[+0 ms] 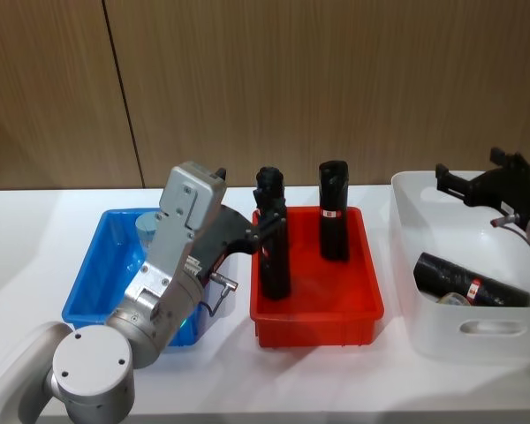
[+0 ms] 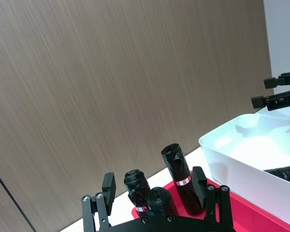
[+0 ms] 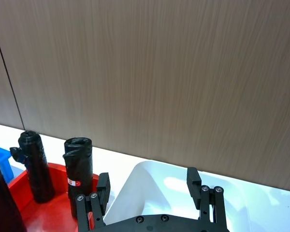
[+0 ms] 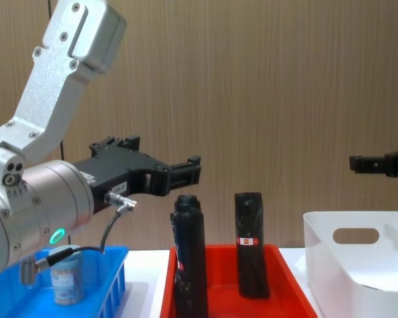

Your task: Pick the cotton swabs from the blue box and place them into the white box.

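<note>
Cotton swabs jar (image 4: 69,281) stands upright in the blue box (image 4: 113,286).

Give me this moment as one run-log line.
left claw: open, empty, above red crate | right claw: open, over white box | cotton swabs: jar in blue box

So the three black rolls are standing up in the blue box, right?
Not quite. The three upright black rolls stand in the red crate, as the head view shows. The blue box sits to its left and holds a jar of cotton swabs.
</note>
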### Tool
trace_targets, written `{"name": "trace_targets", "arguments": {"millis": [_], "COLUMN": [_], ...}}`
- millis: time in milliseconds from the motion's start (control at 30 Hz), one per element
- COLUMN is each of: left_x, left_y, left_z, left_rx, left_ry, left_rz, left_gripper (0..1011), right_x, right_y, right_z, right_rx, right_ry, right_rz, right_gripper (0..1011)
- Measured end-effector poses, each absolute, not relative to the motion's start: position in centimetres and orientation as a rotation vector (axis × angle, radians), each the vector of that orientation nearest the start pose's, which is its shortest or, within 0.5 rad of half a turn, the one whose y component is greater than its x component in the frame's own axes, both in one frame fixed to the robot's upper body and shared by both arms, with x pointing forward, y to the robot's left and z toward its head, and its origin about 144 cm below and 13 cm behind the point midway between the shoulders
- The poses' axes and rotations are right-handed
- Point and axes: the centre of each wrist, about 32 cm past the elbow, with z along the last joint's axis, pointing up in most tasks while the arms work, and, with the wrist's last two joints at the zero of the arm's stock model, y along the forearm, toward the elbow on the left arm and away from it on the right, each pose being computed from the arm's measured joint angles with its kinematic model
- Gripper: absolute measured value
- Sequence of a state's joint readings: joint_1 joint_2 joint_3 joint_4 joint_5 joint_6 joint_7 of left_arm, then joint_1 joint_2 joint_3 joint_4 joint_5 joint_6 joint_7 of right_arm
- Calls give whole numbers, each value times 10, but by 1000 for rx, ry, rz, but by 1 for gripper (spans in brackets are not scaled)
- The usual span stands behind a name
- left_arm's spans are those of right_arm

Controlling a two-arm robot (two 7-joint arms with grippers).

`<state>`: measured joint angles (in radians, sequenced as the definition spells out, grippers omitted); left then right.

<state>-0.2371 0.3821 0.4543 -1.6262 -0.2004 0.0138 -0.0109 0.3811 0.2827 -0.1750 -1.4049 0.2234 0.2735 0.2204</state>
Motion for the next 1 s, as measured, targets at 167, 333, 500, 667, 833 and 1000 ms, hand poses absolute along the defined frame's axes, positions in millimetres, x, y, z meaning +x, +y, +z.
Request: {"name": "trace_targets", "arguments": {"millis": [167,333,500,667,833,1000], "left_x": [492,492,492,492,492,492], "left_y": [198,198,198,198,198,198], "left_z": [1204,1204,1204,1204,1204,1204], "left_rx": [61,61,61,61,61,61], "left_ry": [-268,-268,-268,-268,-268,-268], "left_rz": [1124,1124,1124,1124,1124,1124], "left_gripper": [1004,1004,1004,1004,1004,1004], "right_x": [546,534,519,506,493,478], "right_y": [-268,-264,-260,-256,-252,-247], "right_z": [1222,1216,1210,1205,1200,1196], "right_rx": [-140,-123,-102,-82,-61,-35], "right_ry": [-8,-22,-36,-46,-55,-64], "right_rz": [-1249,-1247,-1244,-1241,-1238,-1235], "right_gripper": [1001,1001,1001,1001,1001,1001]}}
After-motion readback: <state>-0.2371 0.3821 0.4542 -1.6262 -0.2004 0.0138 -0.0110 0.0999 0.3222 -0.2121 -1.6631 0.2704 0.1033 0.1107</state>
